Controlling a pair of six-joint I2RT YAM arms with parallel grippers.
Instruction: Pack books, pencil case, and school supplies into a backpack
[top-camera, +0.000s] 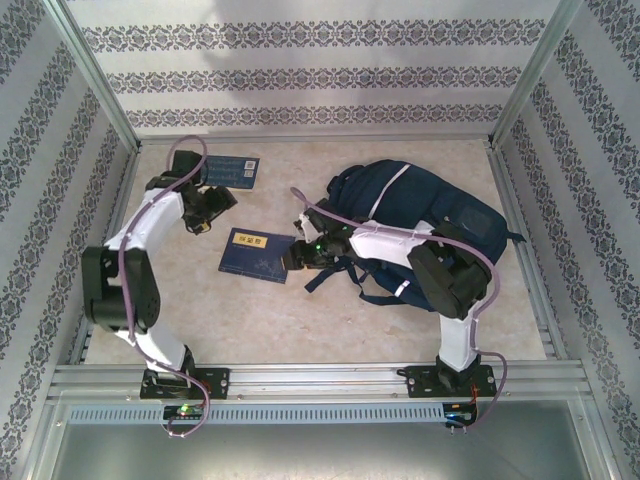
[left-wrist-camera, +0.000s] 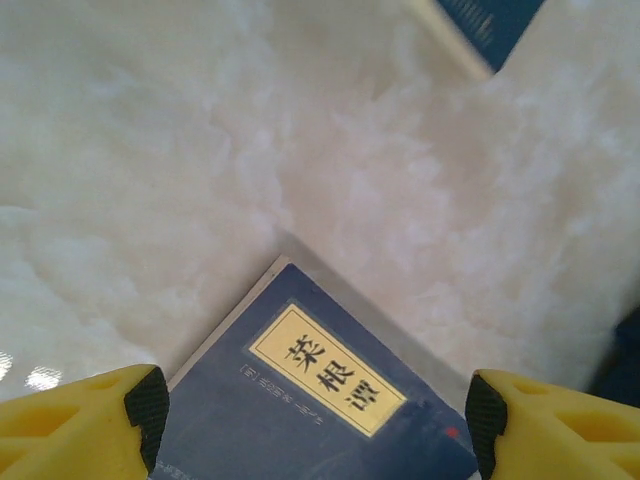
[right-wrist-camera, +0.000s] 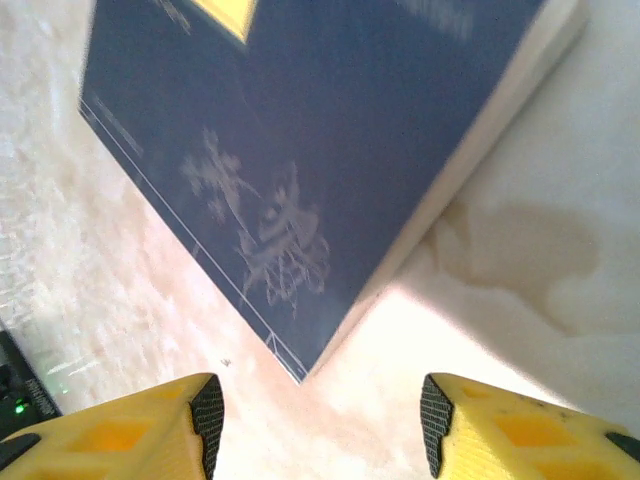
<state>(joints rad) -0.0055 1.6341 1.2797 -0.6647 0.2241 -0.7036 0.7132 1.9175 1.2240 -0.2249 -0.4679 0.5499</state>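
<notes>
top view, books: the near dark blue softcover book (top-camera: 255, 255) lies flat on the pale marbled table (top-camera: 300, 320), just left of the large navy fabric backpack (top-camera: 430, 205); the far dark blue softcover book (top-camera: 228, 172) lies farther back; both are outside the bag
top view, arms: my right gripper (top-camera: 298, 255) sits at the near book's right edge; my left gripper (top-camera: 207, 212) hovers between the two books
left wrist: my yellow fingers (left-wrist-camera: 90, 425) stand wide apart, holding nothing; a blue cover with a pale yellow label (left-wrist-camera: 328, 368) lies below them; which book it is I cannot say for sure
left wrist, risk: a thin flat cover offers the pads no edge; closing may only skate across it
right wrist: my fingers (right-wrist-camera: 500, 430) are parted and empty; the book's corner points at the gap, just short of it
right wrist, risk: pushing in may shove the book toward my left arm rather than lift it; a pinch on one corner could bend the cover, or let it droop and snag on the backpack's mouth
</notes>
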